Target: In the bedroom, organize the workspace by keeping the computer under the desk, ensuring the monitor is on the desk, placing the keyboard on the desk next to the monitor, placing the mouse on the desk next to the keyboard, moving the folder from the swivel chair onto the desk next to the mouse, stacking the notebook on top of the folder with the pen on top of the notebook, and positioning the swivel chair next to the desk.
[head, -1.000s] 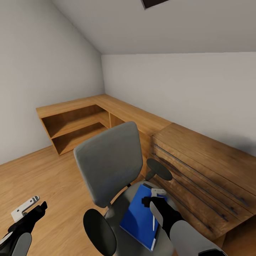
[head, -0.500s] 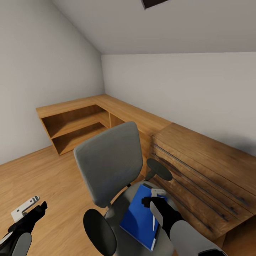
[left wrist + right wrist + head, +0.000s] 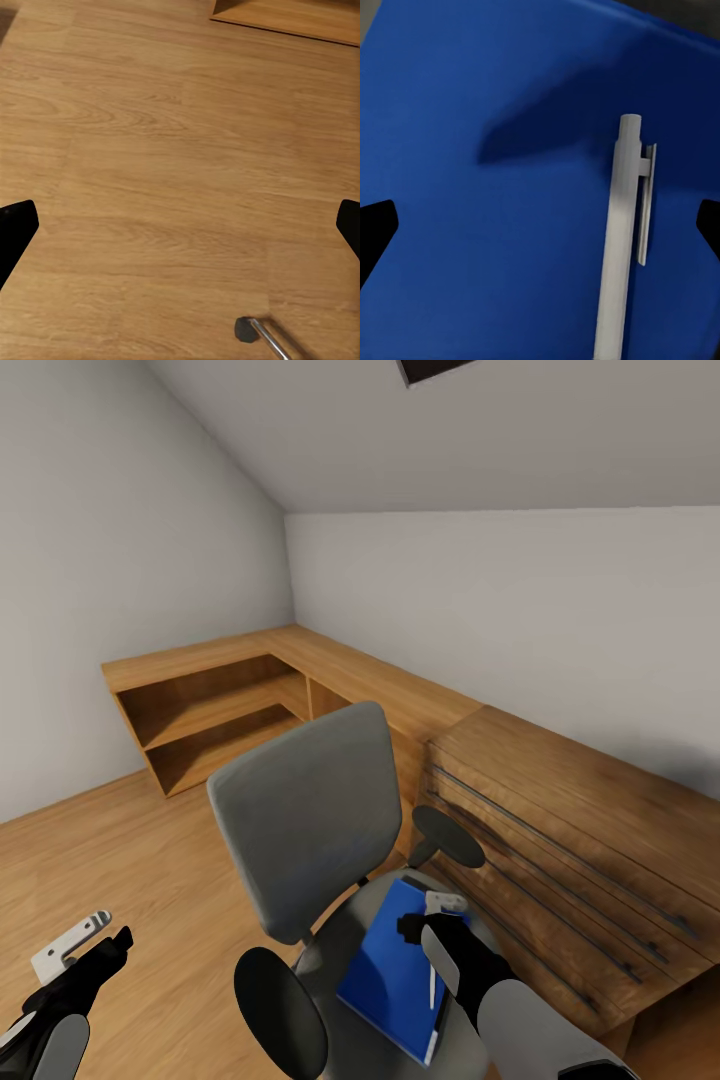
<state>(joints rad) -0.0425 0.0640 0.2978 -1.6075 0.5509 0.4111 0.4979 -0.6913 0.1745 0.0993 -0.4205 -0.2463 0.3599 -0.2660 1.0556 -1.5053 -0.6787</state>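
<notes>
1. Right now the blue folder (image 3: 395, 975) lies flat on the seat of the swivel chair (image 3: 310, 830), and a slim white pen (image 3: 432, 982) lies on top of it.
2. Seen from the right wrist, the pen (image 3: 619, 240) rests on the blue cover (image 3: 487, 225), off to one side of the middle.
3. The right gripper (image 3: 432, 920) hangs just above the folder and the pen. Its two dark finger tips (image 3: 375, 229) sit far apart at the edges of the wrist picture, so it is wide open and holds nothing.
4. The left gripper (image 3: 85, 950) is low at the left side, well away from the chair. It is also spread wide and holds nothing. Its wrist camera looks down at the wood floor (image 3: 165, 172) and at one chrome leg of the chair (image 3: 266, 337).
5. Behind the chair stand an oak dresser (image 3: 580, 840) and low oak shelves (image 3: 220, 710) along the grey wall.
6. I think the step in hand is getting things off the chair, and the pen or the folder looks like the pick.
7. For the pen, the next move needs the right gripper to line up over its thin body, come down gently and close across it. The pen is thin and could roll or slip.
8. For the folder, the gripper would have to grab an edge, and the loose pen could slide off when it tilts.
</notes>
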